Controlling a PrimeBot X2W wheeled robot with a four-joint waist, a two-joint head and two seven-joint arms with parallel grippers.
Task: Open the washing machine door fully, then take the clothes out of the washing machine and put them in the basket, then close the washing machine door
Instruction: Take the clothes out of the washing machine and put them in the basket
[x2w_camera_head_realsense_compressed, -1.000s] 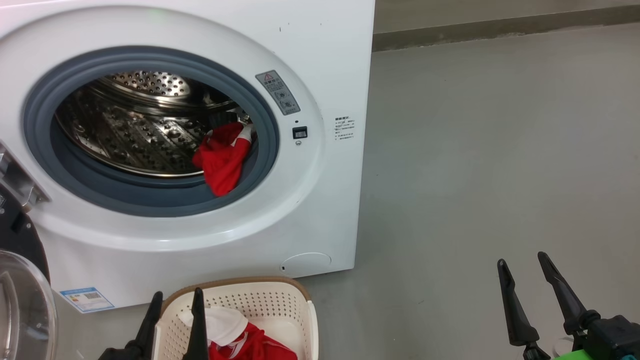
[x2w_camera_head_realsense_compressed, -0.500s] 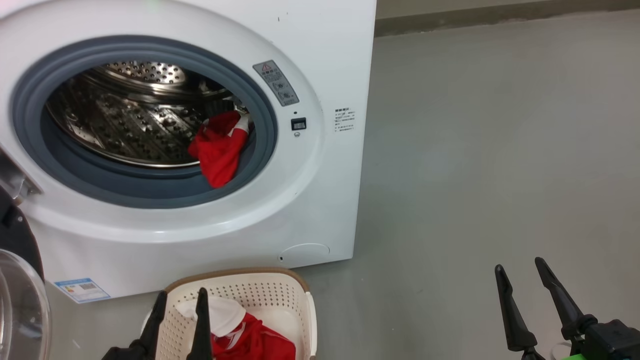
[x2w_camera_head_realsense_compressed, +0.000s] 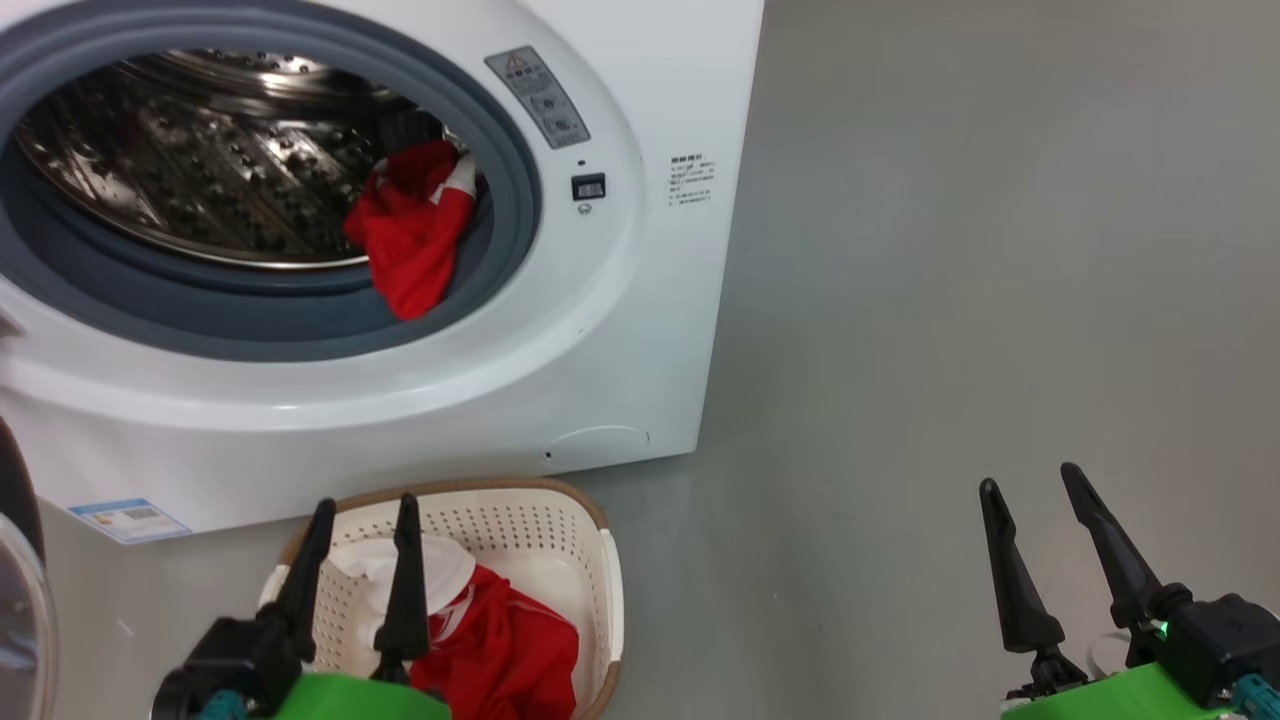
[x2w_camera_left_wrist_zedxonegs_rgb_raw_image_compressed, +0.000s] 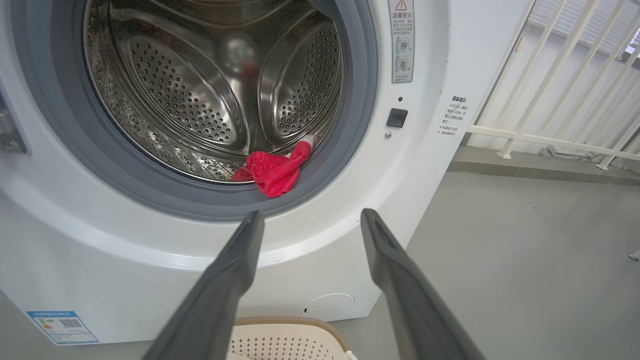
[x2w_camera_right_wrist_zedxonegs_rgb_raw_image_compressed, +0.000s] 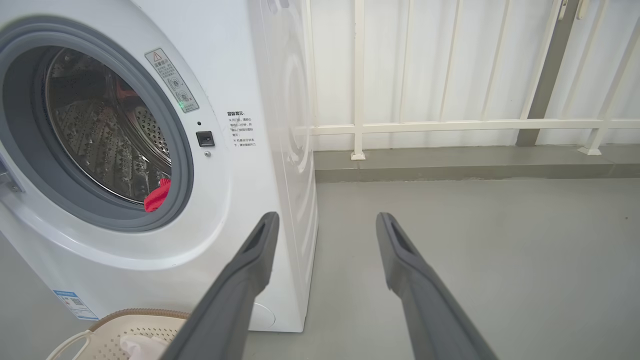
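Draping over the grey rubber seal (x2w_camera_head_realsense_compressed: 200, 320) of the boxy white washing machine (x2w_camera_head_realsense_compressed: 640, 100), a crumpled red garment (x2w_camera_head_realsense_compressed: 410, 235) trails from the perforated steel drum (x2w_camera_head_realsense_compressed: 180, 160); more red-and-white cloth (x2w_camera_head_realsense_compressed: 500, 640) lies in the cream perforated basket (x2w_camera_head_realsense_compressed: 590, 520) below; left gripper (x2w_camera_head_realsense_compressed: 366, 500) and right gripper (x2w_camera_head_realsense_compressed: 1029, 476) stand spread, empty.

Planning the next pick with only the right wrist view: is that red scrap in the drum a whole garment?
Observer: More than a scrap. The left wrist view shows a crumpled red garment with a white cuff, draped from the drum lip onto the grey seal.
Operator: Anything in the basket besides that white cloth?
Observer: Head view: red-and-white clothes already lie in the basket.
Operator: Where's the left end effector?
Observer: The left end effector hovers open and empty over the basket's left side.
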